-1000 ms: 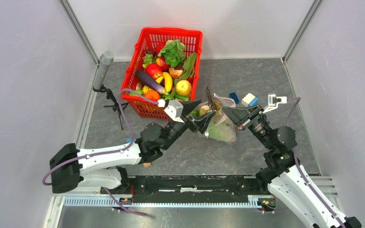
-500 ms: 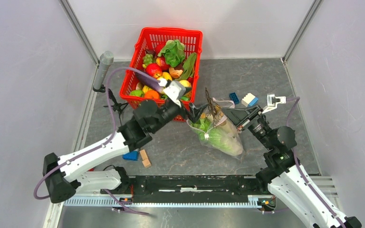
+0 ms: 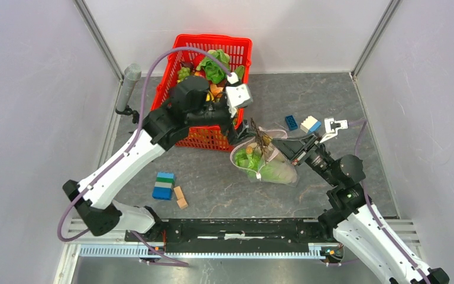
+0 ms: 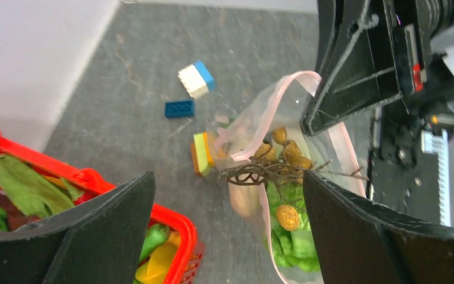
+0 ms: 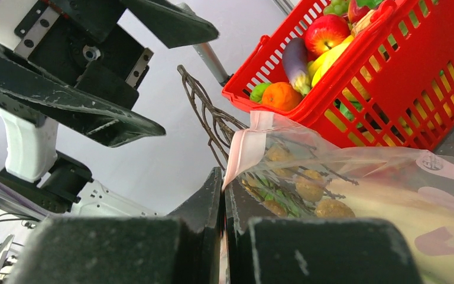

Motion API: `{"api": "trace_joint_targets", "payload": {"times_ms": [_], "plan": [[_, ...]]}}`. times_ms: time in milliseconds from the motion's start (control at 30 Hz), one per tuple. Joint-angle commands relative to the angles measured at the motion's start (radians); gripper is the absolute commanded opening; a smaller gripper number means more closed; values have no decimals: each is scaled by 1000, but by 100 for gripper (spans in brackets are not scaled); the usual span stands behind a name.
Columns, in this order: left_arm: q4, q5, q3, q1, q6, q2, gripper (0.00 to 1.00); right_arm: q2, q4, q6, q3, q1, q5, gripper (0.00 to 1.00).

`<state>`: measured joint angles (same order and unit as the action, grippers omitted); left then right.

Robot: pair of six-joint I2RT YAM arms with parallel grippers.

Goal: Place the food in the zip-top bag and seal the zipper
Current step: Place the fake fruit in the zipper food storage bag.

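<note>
The clear zip-top bag (image 3: 269,165) hangs from my right gripper, holding green cabbage leaves (image 4: 292,245) and a twig with brown-yellow fruits (image 4: 272,171). My right gripper (image 3: 276,142) is shut on the bag's pink zipper strip (image 5: 245,145) and holds the mouth up. My left gripper (image 3: 240,126) is open and empty, above the red basket's near right corner, left of the bag mouth. In the left wrist view its gripper (image 4: 227,177) frames the bag (image 4: 307,195). More food fills the basket: eggplant (image 5: 295,56), apple (image 5: 326,32), orange (image 5: 281,94), leafy greens (image 3: 216,65).
The red mesh basket (image 3: 213,40) stands at the back centre. Building blocks lie right of it: blue (image 3: 291,122) and white-blue (image 3: 310,124). More blocks (image 3: 164,185) lie at the near left. A grey cylinder on a stand (image 3: 131,80) is at the left wall.
My left arm has left the bag mouth and swung up and back over the basket's near corner. The bag still hangs, a little lower than before. The right gripper keeps its hold.
</note>
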<state>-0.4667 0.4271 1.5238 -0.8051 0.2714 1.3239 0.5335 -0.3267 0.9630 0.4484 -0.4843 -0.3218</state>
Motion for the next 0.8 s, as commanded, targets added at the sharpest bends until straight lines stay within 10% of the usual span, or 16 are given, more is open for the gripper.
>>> {"api": "trace_joint_targets", "payload": {"times_ms": [0, 467, 767], "plan": [[-345, 118, 235, 7, 210, 112, 100, 8, -43, -36, 33, -4, -25, 6], [-558, 143, 406, 7, 270, 250, 71, 23, -61, -39, 28, -3, -35, 6], [-520, 134, 422, 7, 259, 270, 73, 20, -84, -26, 9, -4, -39, 6]]}}
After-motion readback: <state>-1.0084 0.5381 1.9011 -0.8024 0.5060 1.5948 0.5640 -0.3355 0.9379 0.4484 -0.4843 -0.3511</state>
